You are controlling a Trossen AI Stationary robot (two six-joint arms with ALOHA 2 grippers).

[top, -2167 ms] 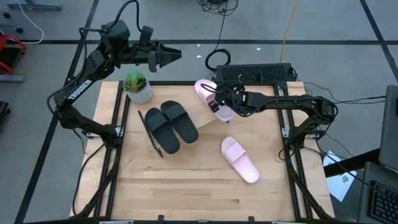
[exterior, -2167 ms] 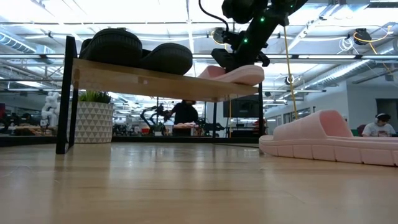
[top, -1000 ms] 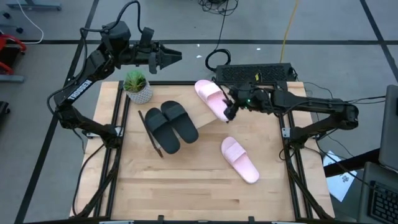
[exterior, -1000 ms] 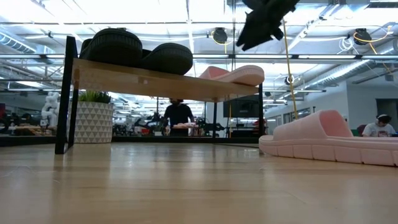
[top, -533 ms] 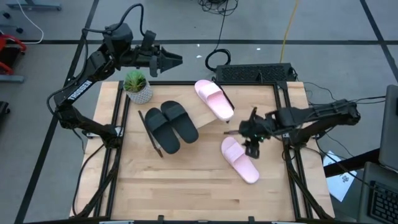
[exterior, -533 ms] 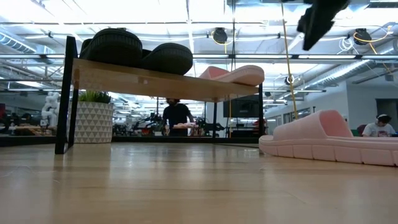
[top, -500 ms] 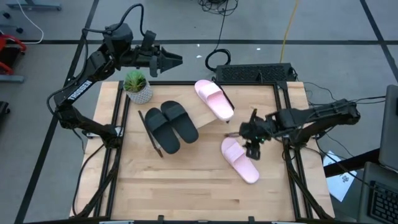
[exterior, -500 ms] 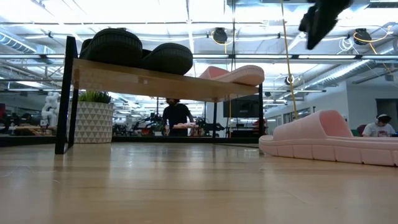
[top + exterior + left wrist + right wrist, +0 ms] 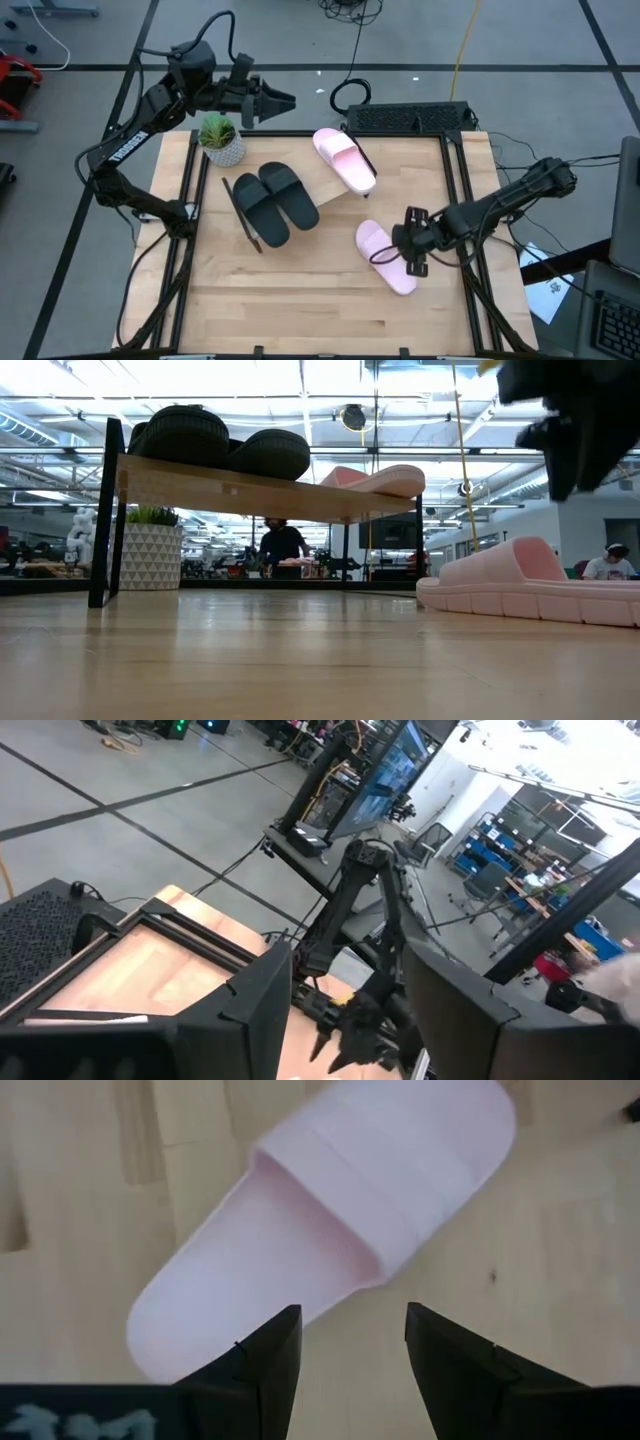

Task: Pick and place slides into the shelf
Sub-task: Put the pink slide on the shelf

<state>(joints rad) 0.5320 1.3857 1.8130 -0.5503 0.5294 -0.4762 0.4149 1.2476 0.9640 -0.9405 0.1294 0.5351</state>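
The shelf stands on the table, slanting from the middle toward the far right. Resting on its top board are the black pair of slides, also in the low view, and one pink slide. The other pink slide lies sole-down on the table right of the middle. My right gripper is open just above that slide's right side; the right wrist view shows the slide below its fingers, untouched. My left gripper is open, high over the far left edge.
A potted plant in a white patterned pot stands at the table's far left by the shelf's end. A black box lies along the far edge. Bare tabletop stretches along the near side.
My right gripper, open and empty, has gone from beside the pink slide on the shelf toward the table's near edge and down, and has turned, until it hangs over the pink slide on the table. Both pink slides have stayed where they were.
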